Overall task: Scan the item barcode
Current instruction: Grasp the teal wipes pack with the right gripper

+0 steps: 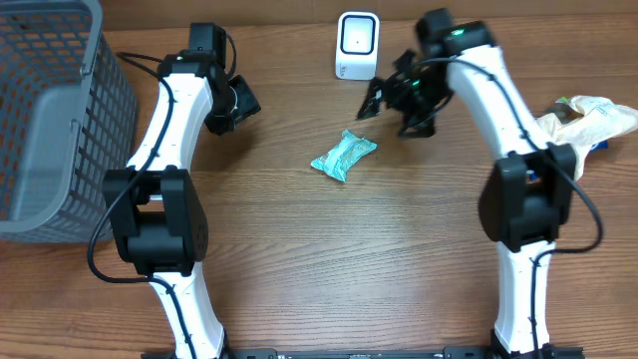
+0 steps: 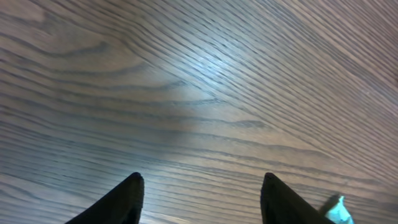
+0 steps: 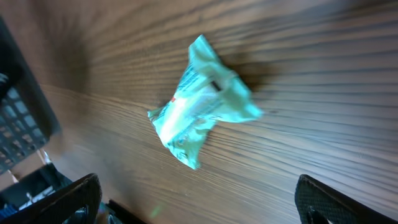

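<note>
Black fingertips fill the lower corners of each wrist view. On the right gripper (image 3: 202, 205) the jaws stand wide apart, one fingertip at each lower corner, with nothing gripped. A crumpled teal packet (image 3: 202, 106) lies on the wooden table (image 3: 336, 81) beyond the fingertips and apart from both of them.

On the left gripper (image 2: 202, 202) the jaws stand partly open, with bare wood grain between the two fingertips. One corner of the teal packet (image 2: 336, 208) shows at the lower right edge of this view, outside the right-hand fingertip. There is no contact there.

Overhead layout:
- The grey basket (image 1: 50, 120) stands at the left edge of the table (image 1: 339, 259). Its grid walls and floor are visible.
- The teal packet (image 1: 344, 156) lies flat near the table centre, between the two arms.
- The white scanner (image 1: 357, 46) stands at the far edge, beyond the packet and well apart from it.
- The right gripper (image 1: 396, 108) hangs between the scanner and the packet, just to the right of both.
- The left gripper (image 1: 237, 103) sits to the left of the packet, apart from it.
- A pale crumpled bag (image 1: 590, 118) lies at the right edge of the table, behind the right arm.
</note>
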